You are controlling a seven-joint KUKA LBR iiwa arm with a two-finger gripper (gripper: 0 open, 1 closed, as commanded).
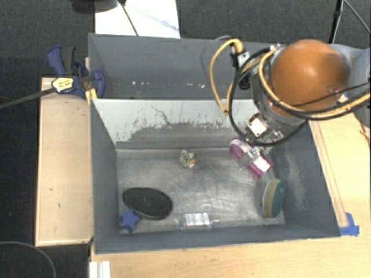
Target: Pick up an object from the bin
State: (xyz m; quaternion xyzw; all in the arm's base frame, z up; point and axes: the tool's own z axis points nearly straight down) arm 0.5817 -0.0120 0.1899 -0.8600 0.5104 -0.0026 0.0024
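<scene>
Camera view: my gripper (253,145) hangs right over the pink-purple tube-like thing (250,158) by the bin's (145,68) right wall; how open it is, I cannot tell. The lift looks not yet done.

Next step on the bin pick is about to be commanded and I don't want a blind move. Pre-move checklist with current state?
1. Claw is inside the bin, over the right part of its floor: ok.
2. A target is at the claw: a pink-purple piece lies right at its tip: ok.
3. Grip on that piece: cannot tell.
4. Nearest neighbour, the green-and-tan disc, lies toward the front wall and apart from the pink-purple piece: ok.
5. The other things are out of the way: the black oval brush, the clear piece and the small round lump all lie to the left: ok.
</scene>
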